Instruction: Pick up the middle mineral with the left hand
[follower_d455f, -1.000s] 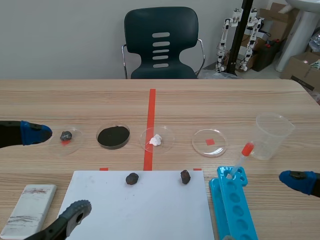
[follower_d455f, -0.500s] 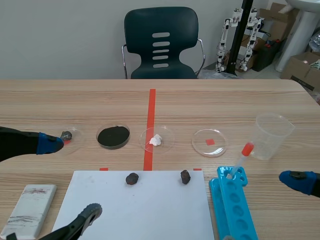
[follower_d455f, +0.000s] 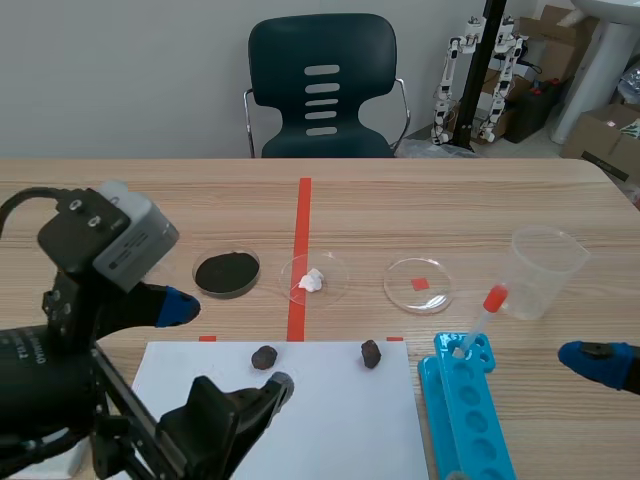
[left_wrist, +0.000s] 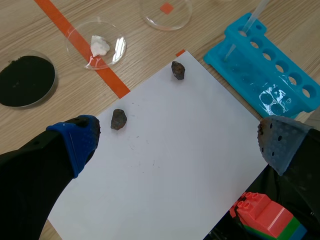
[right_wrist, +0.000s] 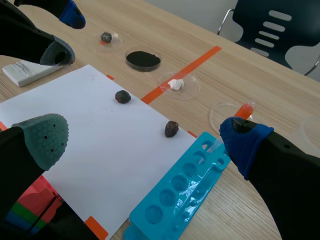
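The left arm is no longer kept at the left edge of the table (left_wrist: 30, 20), as it was a second ago: it is now lowered and carried in over the white sheet (left_wrist: 165, 190). The left pincer (left_wrist: 177, 145) is held wide open above that sheet, with nothing gripped. The middle mineral (left_wrist: 118, 119), a dark brown lump, is seen lying on the sheet just ahead of the blue-padded finger (left_wrist: 75, 145), touched by neither finger. A second dark lump (left_wrist: 177, 70) is found farther ahead, by the sheet's far edge. Well ahead, a dish of black powder (left_wrist: 25, 80) and a dish with a white piece (left_wrist: 97, 45) are set on the table. A blue tube rack (left_wrist: 265, 70) is placed ahead of the grey-padded finger (left_wrist: 280, 145). The right pincer (right_wrist: 145, 141) is likewise held wide open and empty, the rack lying under it
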